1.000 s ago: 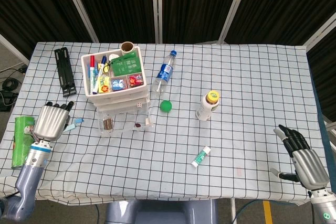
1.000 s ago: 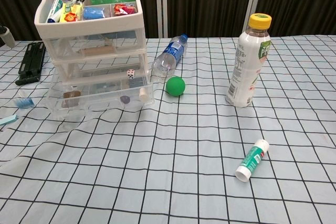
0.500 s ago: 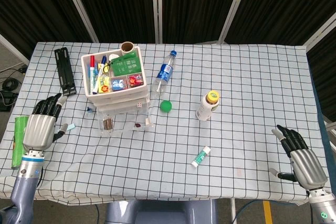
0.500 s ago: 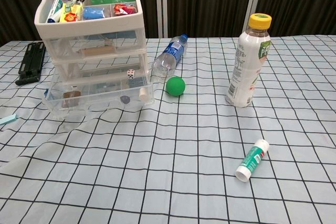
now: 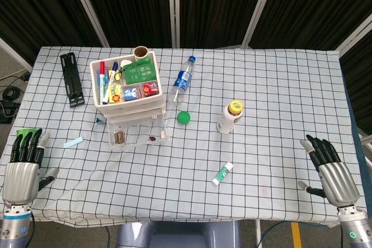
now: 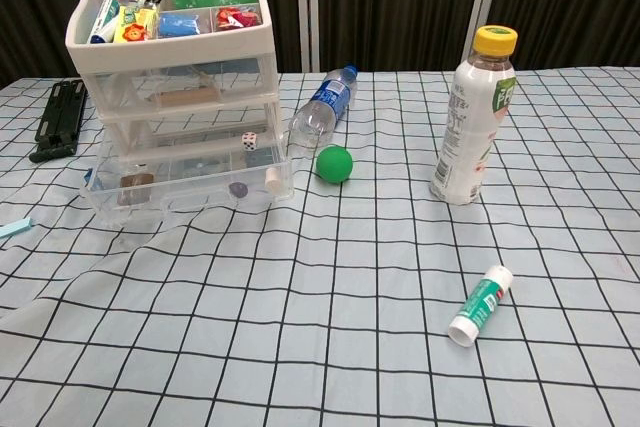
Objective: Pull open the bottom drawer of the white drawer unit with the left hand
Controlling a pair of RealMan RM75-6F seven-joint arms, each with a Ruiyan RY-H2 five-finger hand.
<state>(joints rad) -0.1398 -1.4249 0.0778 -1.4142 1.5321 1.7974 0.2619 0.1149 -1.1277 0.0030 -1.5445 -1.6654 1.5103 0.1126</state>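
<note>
Clear plastic bottom drawer (image 6: 185, 187) pulled out from boxy white drawer unit (image 6: 170, 57) on checked cloth (image 6: 330, 287); metallic left hand (image 5: 21, 169) and right hand (image 5: 334, 173) both empty, fingers spread.

Ball (image 6: 334, 163) between drawer unit (image 6: 170, 67) and upright bottle (image 6: 473, 117), on table (image 6: 330, 327).

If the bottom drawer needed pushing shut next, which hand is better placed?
Left. The left hand sits on the bottom drawer's side of the table; the right hand lies far across it.
</note>
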